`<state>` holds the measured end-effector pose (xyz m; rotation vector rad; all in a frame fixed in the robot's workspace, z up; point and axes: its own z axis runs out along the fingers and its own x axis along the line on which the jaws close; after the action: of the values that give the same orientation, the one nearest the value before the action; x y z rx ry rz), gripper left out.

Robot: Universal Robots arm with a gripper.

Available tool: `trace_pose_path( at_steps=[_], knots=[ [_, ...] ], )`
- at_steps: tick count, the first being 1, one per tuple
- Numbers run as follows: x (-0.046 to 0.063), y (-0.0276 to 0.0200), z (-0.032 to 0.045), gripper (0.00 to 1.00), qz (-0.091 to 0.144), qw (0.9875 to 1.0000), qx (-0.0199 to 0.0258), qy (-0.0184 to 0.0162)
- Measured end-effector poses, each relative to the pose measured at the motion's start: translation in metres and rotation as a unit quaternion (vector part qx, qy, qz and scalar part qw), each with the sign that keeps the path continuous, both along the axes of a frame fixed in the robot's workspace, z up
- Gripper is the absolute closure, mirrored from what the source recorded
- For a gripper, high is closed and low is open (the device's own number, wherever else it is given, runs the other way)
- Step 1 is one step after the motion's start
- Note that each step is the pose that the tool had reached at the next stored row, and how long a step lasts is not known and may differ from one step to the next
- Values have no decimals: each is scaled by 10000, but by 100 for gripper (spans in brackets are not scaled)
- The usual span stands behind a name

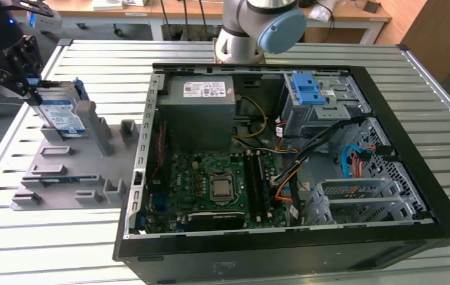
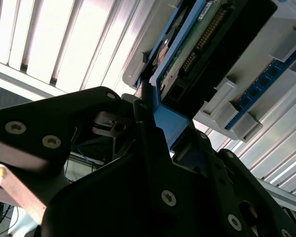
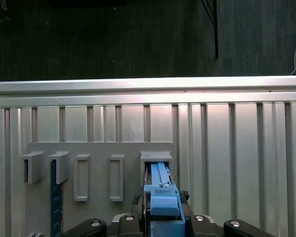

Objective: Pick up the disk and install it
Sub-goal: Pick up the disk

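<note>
Blue-framed and standing on edge, the disk point(image 1: 60, 116) sits in a slot at the far end of the grey holder point(image 1: 70, 178), near the slatted metal table's point(image 1: 90, 59) far corner on the exterior view's left. The gripper point(image 1: 32, 95) seems clamped on its upper edge, well apart from the open computer case point(image 1: 288, 252).

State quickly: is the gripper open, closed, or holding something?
The gripper: closed, holding the disk.

We see upright posts point(image 1: 87, 116) of the grey holder point(image 1: 78, 157) hemming the disk point(image 1: 60, 116). The computer case point(image 1: 288, 249) blocks the holder's edge toward the exterior view's right, and bare table point(image 1: 3, 160) lies open opposite.
</note>
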<state>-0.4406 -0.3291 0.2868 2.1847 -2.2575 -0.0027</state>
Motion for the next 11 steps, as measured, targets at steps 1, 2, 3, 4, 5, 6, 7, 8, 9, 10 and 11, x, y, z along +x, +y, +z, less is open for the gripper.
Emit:
trace_pose_path(
  at_steps=[1, 2, 3, 4, 5, 6, 7, 8, 9, 10, 11],
  knots=[
    [0, 0, 0, 63, 0, 10000, 0, 0],
    [0, 0, 0, 63, 0, 10000, 0, 0],
    [0, 0, 0, 62, 0, 10000, 0, 0],
    [0, 0, 0, 62, 1, 10000, 0, 0],
    [0, 0, 0, 55, 1, 10000, 0, 0],
    [0, 0, 0, 55, 1, 10000, 0, 0],
    [0, 0, 0, 55, 1, 10000, 0, 0],
    [0, 0, 0, 55, 1, 10000, 0, 0],
    [0, 0, 0, 57, 2, 10000, 0, 0],
    [0, 0, 0, 57, 2, 10000, 0, 0],
    [0, 0, 0, 63, 2, 10000, 0, 0]
  ],
)
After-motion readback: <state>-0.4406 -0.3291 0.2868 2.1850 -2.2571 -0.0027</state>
